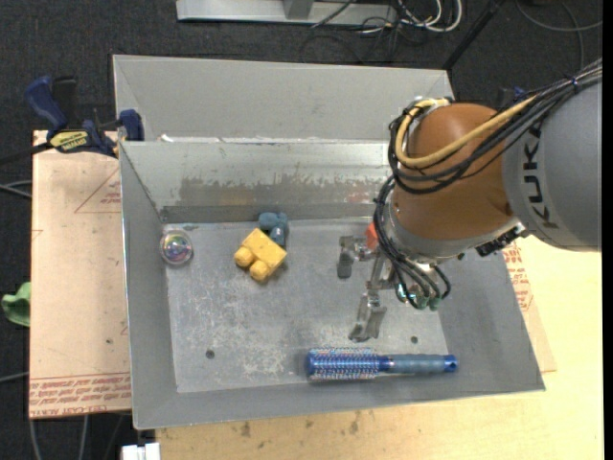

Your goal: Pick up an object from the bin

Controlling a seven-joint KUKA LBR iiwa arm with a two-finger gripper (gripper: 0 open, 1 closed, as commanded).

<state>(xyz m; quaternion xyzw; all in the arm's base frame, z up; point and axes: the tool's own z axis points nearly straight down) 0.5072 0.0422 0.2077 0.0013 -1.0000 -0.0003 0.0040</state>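
My gripper (356,290) hangs low over the right middle of the bin, under the arm's orange cover. Its two metal fingers stand apart: one fingertip (346,259) is farther back, the other (366,320) nearer the front. Only bare bin floor lies between them, so the gripper is open and holds nothing. A blue hairbrush (378,363) lies lengthwise along the front wall, just in front of the nearer fingertip and apart from it. A yellow toy block (261,255) sits to the left of the gripper, with a small grey-blue thing (276,224) touching its far side.
A shiny, iridescent ball (176,247) rests by the left wall. The arm and its orange cover hide the bin's back right corner.
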